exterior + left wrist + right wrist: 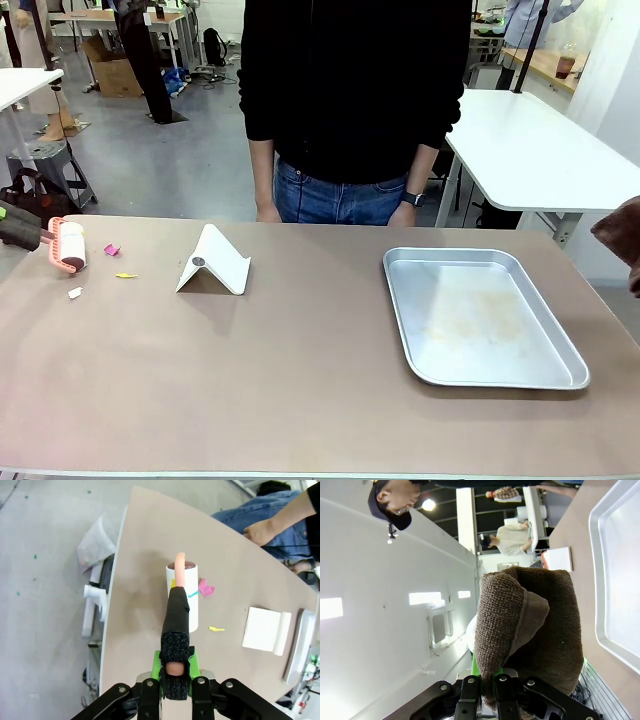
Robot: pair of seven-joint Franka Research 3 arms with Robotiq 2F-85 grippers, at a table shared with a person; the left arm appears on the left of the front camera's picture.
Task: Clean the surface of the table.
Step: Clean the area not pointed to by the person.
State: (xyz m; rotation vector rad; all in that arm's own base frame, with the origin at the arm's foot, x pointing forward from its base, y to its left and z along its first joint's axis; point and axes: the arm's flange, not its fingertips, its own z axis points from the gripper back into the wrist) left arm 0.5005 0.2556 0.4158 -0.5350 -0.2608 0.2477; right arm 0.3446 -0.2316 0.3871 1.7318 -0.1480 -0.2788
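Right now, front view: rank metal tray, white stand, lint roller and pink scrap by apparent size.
1. metal tray
2. white stand
3. lint roller
4. pink scrap
The gaps are clear, with no close calls.

front: across table (300, 400) twd person (350, 90) | L wrist: over table's left end | R wrist: sideways | shared: tray (480, 320)

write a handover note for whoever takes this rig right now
Left gripper shut on the lint roller, at the far left corner of the table.
Right gripper shut on a brown cloth by the right edge.
Pink scrap, yellow scrap and white scrap lie beside the roller, not picked up.
Left to do: roll them up, wipe around the white stand and metal tray.
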